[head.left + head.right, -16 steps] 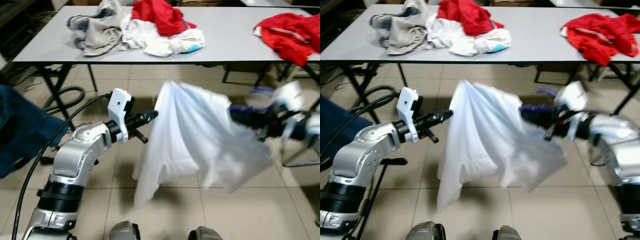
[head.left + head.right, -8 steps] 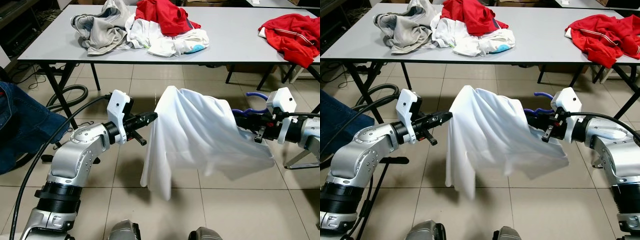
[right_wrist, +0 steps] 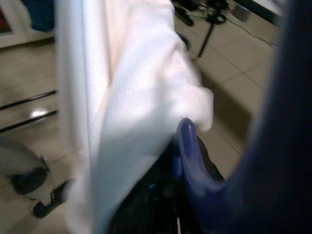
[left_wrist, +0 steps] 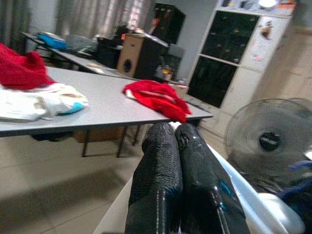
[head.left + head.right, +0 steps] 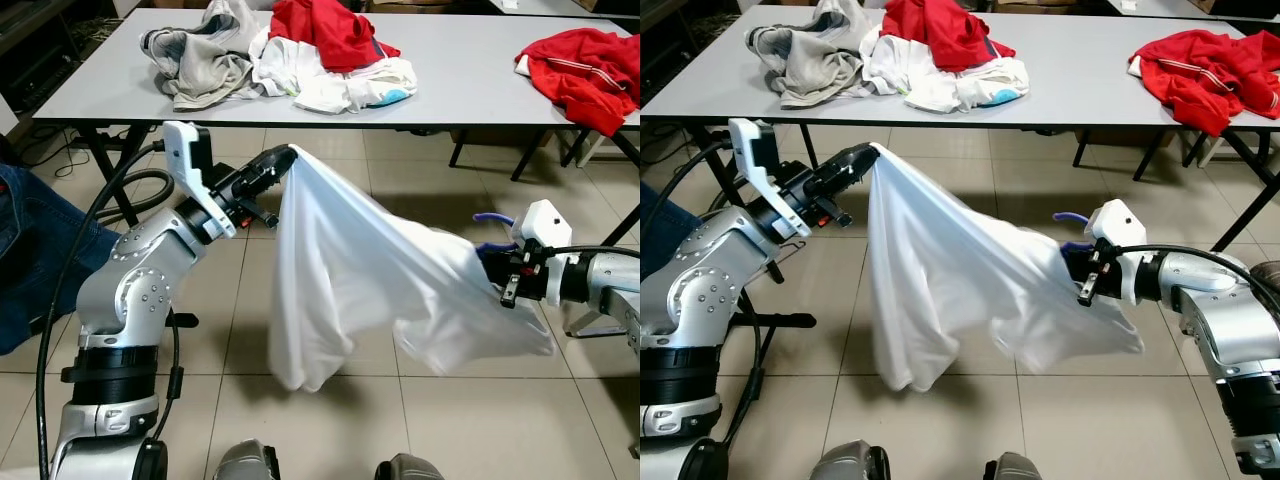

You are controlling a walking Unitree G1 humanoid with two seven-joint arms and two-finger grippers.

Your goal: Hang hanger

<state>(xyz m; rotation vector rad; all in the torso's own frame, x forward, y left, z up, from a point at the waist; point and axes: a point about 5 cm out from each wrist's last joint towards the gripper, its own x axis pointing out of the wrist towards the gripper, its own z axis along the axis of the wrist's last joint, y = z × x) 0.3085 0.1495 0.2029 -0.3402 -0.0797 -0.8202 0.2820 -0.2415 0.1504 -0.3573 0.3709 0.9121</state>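
Observation:
A white shirt (image 5: 350, 270) hangs stretched between my two grippers above the tiled floor. My left gripper (image 5: 283, 160) is raised at the left, shut on the shirt's upper corner; in the left wrist view its fingers (image 4: 163, 161) are pressed together with white cloth under them. Lower and to the right, my right gripper (image 5: 1074, 270) is shut on a blue hanger (image 5: 1068, 217) whose hook sticks out above the cloth. The rest of the blue hanger (image 3: 190, 151) is buried in the white shirt (image 3: 126, 97).
A grey table (image 5: 470, 85) stands ahead with a heap of grey, white and red clothes (image 5: 290, 50) and a red garment (image 5: 585, 65) at its right end. Dark blue cloth (image 5: 30, 250) and a black hose (image 5: 140, 190) lie at the left. A fan (image 4: 268, 141) stands beyond.
My left gripper has risen and swung left, lifting the shirt's corner higher. The right gripper has sunk a little, so the shirt now slopes down to the right.

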